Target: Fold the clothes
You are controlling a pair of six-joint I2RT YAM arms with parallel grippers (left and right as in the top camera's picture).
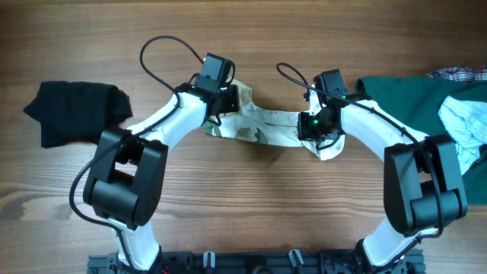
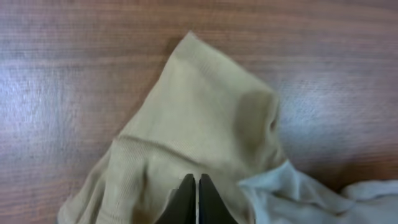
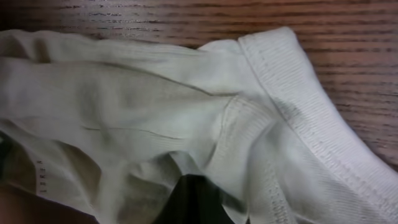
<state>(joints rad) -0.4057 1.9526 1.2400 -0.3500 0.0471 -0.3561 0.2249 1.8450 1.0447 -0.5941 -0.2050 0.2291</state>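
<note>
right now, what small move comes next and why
Probably ease both claws apart a little to flatten it: the left claw is shut on the cream garment at its tan end, the right claw sits at the other end, and the cloth between looks bunched.

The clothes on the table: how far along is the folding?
Only the black garment looks neatly folded so far. In hand: the cream garment, pinched by the left pincer, its other end pinched by the right pincer. To do: the dark green garment, striped garment and plaid garment, all rumpled.
</note>
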